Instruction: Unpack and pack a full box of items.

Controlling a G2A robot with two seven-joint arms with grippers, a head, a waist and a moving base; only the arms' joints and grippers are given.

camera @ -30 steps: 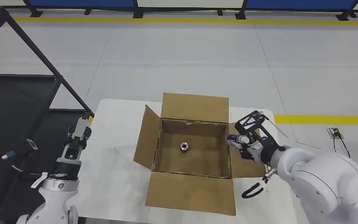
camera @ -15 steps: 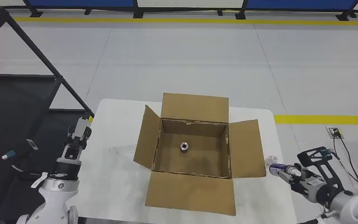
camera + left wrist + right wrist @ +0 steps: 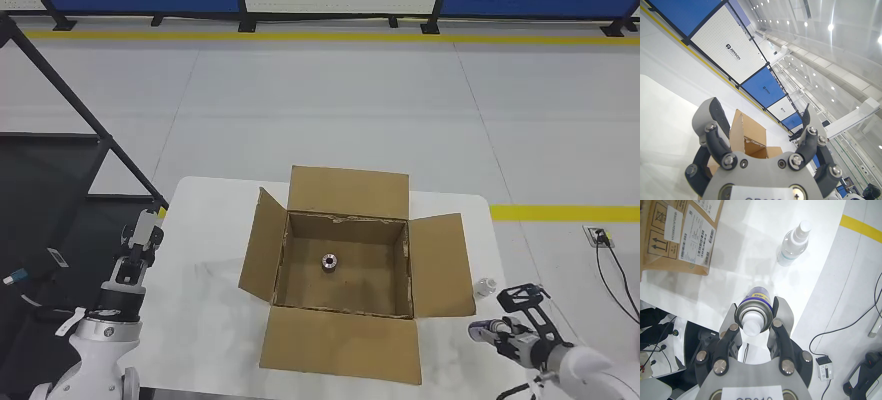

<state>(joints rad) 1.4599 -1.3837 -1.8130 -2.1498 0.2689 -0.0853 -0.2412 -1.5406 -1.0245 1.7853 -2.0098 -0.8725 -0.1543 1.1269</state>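
An open cardboard box (image 3: 345, 270) stands in the middle of the white table (image 3: 215, 300), with a small round metal item (image 3: 329, 263) on its floor. My right gripper (image 3: 487, 331) (image 3: 754, 309) is over the table's front right corner, shut on a blue spray can (image 3: 758, 308) with a white nozzle. A clear spray bottle (image 3: 484, 287) (image 3: 794, 245) stands upright just beyond it, near the right edge. My left gripper (image 3: 140, 245) (image 3: 762, 113) hangs open and empty at the table's left edge, with the cardboard box (image 3: 751, 138) ahead of it.
The box's flaps lie spread outward on all sides; the right flap (image 3: 680, 234) carries printed labels. A black frame (image 3: 90, 130) stands left of the table. Cables (image 3: 857, 321) and a small black device (image 3: 824, 368) lie on the floor to the right.
My right gripper has carried the spray can out of the box's right side, over the flap, down to the table's front right corner. The left arm has not moved.
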